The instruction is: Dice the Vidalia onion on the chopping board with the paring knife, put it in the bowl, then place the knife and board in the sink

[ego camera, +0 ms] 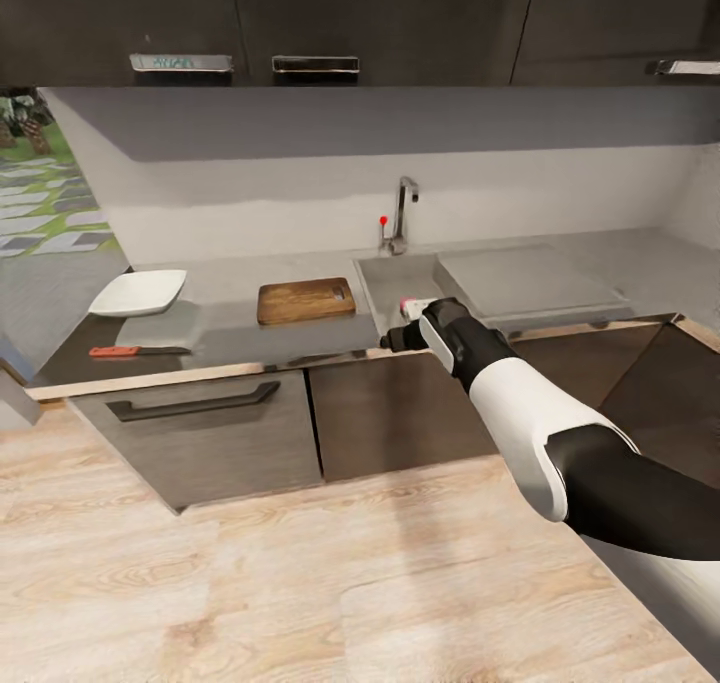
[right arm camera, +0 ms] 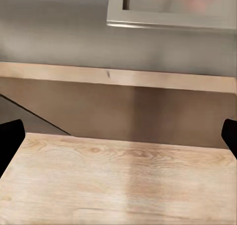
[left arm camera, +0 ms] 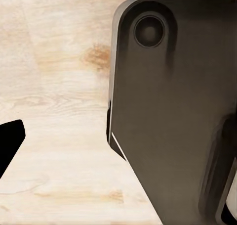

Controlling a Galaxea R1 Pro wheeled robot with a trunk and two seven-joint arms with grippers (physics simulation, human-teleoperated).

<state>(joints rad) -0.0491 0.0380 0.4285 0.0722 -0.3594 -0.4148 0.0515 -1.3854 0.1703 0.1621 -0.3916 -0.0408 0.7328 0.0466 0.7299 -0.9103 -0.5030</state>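
The sink (ego camera: 400, 281) is set in the grey countertop (ego camera: 230, 328) below a faucet. A small pale shape (ego camera: 413, 306) shows at the sink's near edge; I cannot tell whether it is the Vidalia onion. My right gripper (ego camera: 392, 341) hovers at the counter's front edge just before the sink, open and empty (right arm camera: 118, 141). Left of the sink lies the brown chopping board (ego camera: 306, 300). The white bowl (ego camera: 138, 292) sits at the far left. In front of it, near the edge, rests the paring knife (ego camera: 138, 351) with its red handle. My left gripper's finger (left arm camera: 10, 146) hangs over the floor.
The faucet (ego camera: 403, 213) stands behind the sink, with a drainboard (ego camera: 525, 281) to its right. Grey cabinets (ego camera: 200, 428) with a bar handle run below the counter. Dark wall cabinets (ego camera: 300, 18) hang overhead. My dark base (left arm camera: 173, 111) is over the wood floor (left arm camera: 54, 86).
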